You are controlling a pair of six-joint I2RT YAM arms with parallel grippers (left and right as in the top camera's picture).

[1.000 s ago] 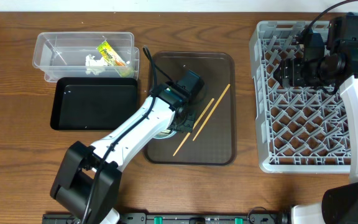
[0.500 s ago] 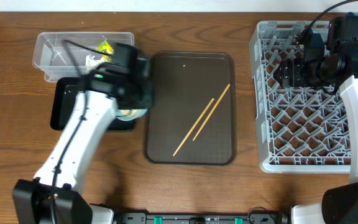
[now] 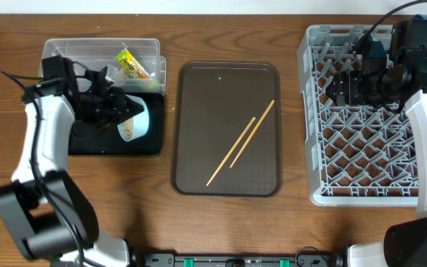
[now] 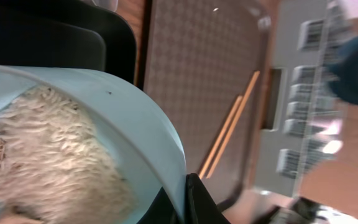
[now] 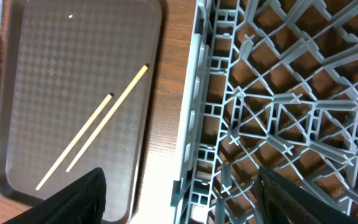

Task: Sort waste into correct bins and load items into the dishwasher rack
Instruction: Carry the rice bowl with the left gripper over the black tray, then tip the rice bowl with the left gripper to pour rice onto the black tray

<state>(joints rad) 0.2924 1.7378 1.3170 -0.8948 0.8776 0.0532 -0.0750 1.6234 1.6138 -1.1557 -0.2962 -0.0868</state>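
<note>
One grey dishwasher rack (image 3: 362, 152) fills the right edge; the right gripper (image 5: 191, 199) hangs over it, fingers spread, empty. Mid-table, the brown serving tray (image 3: 206, 111) carries the chopsticks (image 3: 242, 142). At left, over the black tray (image 3: 98, 146) by the clear tub (image 3: 69, 50), the left gripper (image 3: 117, 115) pinches the light-blue bowl (image 3: 136, 120), tipped sideways; its wrist view shows rice-like scraps (image 4: 48, 155) inside.

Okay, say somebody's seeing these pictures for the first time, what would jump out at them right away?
At the left, the left gripper clamps a tilted light-blue bowl over the black tray; the wrist view shows white rice-like scraps inside it. Mid-table, two wooden chopsticks lie slantwise on the brown serving tray. The big grey dishwasher rack fills the right side.
</note>
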